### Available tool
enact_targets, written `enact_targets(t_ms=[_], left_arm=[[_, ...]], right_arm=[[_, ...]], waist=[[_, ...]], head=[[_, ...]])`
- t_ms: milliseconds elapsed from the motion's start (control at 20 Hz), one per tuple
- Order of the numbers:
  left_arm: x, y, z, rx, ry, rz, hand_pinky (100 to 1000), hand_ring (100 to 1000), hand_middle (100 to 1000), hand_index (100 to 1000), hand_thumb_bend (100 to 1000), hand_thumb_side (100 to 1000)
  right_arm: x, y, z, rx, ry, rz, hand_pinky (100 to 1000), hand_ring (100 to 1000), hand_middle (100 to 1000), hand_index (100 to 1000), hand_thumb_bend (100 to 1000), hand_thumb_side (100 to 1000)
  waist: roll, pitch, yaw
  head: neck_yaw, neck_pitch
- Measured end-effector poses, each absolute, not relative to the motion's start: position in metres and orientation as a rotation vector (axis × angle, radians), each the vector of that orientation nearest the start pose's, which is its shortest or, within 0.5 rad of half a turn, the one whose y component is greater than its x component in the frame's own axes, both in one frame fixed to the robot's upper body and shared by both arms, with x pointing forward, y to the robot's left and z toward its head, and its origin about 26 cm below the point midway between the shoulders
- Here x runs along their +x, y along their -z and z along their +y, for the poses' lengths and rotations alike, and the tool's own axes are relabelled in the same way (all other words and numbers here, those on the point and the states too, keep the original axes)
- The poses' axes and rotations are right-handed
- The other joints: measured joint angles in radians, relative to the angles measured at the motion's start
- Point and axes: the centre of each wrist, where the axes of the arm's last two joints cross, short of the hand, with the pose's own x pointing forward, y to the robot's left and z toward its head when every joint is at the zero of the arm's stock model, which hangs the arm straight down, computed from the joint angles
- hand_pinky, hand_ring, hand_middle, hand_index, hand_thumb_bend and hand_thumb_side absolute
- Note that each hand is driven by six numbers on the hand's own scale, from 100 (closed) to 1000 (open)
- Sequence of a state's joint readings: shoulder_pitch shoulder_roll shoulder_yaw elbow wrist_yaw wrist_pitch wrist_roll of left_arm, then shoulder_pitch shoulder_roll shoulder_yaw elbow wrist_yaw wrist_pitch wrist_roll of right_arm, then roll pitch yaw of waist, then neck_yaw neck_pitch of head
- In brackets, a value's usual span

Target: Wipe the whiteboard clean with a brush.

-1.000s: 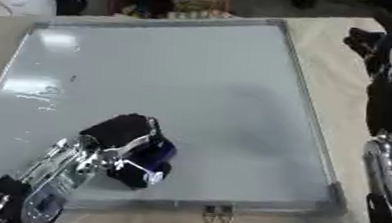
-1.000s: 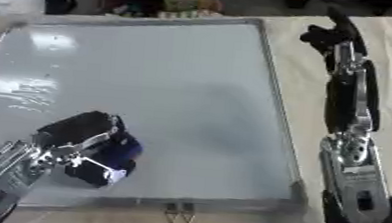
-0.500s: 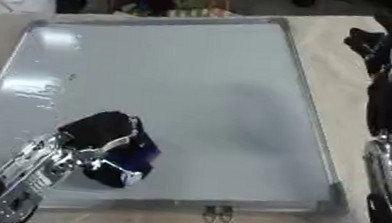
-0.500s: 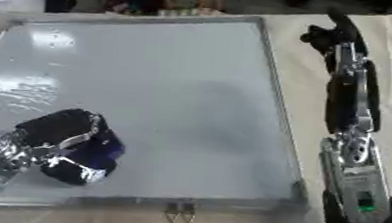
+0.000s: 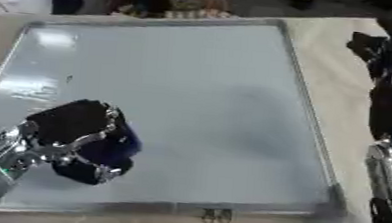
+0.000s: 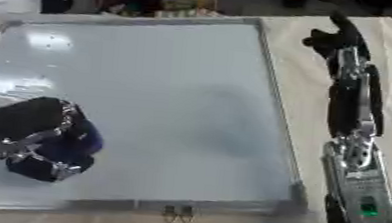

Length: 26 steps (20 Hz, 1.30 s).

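The brush [image 5: 108, 152] sits in my left hand [image 5: 71, 134], a dark blue block with my fingers [image 5: 91, 143] curled over and round it, lifted above the near left part of the whiteboard [image 5: 192, 93]. The arm behind that hand comes in from the lower left corner. Around the brush the board's surface looks pale and mostly bare; I see faint smudgy marks near its left edge [image 5: 26, 87] and a small dark speck above them. The board lies flat on the tan table [image 5: 327, 53], its metal frame running round it, with a small clip [image 5: 216, 216] at the near edge. My right hand [image 6: 333, 36] is raised, off the board, over the far right of the table; its fingers are spread open.
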<state>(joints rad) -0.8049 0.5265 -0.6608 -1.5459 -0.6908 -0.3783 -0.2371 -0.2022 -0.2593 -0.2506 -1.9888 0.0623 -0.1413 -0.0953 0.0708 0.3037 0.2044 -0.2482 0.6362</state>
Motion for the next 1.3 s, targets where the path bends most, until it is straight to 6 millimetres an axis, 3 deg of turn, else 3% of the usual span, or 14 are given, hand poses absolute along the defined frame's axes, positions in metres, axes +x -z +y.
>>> enact_targets(t_ms=[600,1300], left_arm=[[0.387,-0.2,0.191,-0.579,-2.362,2.215,331,400,190,266,122,137],[0.418,-0.236,0.251,-0.9,-2.303,2.315,339,406,197,264,149,132]], right_arm=[[0.285,-0.182,-0.321,-0.473,-0.067,-2.35,877,860,593,934,100,1000],[0.287,-0.185,-0.32,-0.466,-0.069,-2.366,878,862,589,933,118,1000]], waist=[[-0.008,0.009,-0.024],[-0.017,0.045,-0.059]], head=[[0.036,-0.024],[0.078,-0.05]])
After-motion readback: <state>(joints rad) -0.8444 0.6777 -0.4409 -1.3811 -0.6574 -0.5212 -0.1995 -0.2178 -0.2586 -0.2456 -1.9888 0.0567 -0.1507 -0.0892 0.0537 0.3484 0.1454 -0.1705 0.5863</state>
